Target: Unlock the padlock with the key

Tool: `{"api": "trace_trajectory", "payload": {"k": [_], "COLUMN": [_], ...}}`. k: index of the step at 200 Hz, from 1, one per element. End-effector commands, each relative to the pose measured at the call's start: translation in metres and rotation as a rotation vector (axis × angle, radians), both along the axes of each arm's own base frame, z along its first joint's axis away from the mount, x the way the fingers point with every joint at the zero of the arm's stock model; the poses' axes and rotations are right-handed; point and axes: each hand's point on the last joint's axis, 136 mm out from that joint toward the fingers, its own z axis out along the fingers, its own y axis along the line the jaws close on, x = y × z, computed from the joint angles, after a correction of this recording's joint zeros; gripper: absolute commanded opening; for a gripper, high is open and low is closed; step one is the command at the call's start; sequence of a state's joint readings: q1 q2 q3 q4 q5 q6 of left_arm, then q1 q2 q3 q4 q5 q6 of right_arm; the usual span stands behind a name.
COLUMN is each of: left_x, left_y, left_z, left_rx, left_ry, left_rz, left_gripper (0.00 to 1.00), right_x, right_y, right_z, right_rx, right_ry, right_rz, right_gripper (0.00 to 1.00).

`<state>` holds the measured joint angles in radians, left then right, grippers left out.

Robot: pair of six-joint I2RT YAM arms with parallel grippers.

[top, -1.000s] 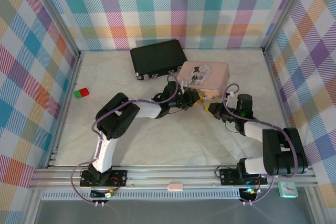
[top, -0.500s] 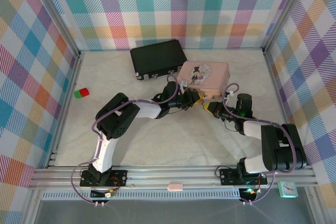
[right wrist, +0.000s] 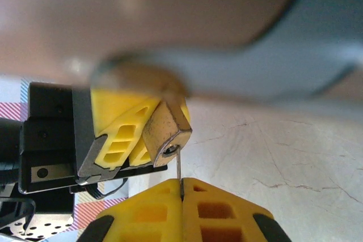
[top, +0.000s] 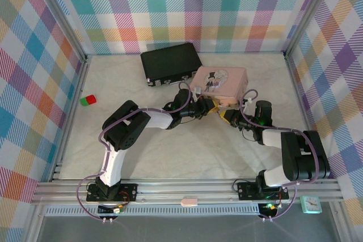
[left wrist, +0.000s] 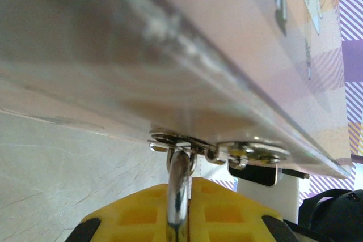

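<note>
The brass padlock hangs from the clasp of the pink box. Its silver shackle runs through the clasp. My left gripper is shut on the padlock, and its yellow fingers hold the body tilted. My right gripper is shut on the key, a thin grey blade standing upright. The key's tip is at the keyhole in the padlock's bottom face. In the top view the left gripper and right gripper meet at the box's near edge.
A black case lies behind and left of the pink box. Red and green blocks sit near the left wall. The pink box looms just above both wrist cameras. The white tabletop lies in front of the grippers.
The right arm has hardly moved, holding the key at the padlock. The left arm holds still.
</note>
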<state>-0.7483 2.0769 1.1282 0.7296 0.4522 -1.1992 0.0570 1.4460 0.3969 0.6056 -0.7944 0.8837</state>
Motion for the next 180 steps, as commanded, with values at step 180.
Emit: {"api": "trace_trajectory", "payload": {"k": [180], "left_x": [0.01], "left_y": [-0.005], "left_z": [0.058], "left_rx": [-0.215], "left_ry": [0.045], "left_rz": [0.147], "left_gripper": [0.0], "right_x": [0.006], "right_y": [0.002], "right_z": [-0.009], "right_rx": [0.02], "right_ry": [0.038], "right_rz": [-0.227], "right_gripper": [0.0]}}
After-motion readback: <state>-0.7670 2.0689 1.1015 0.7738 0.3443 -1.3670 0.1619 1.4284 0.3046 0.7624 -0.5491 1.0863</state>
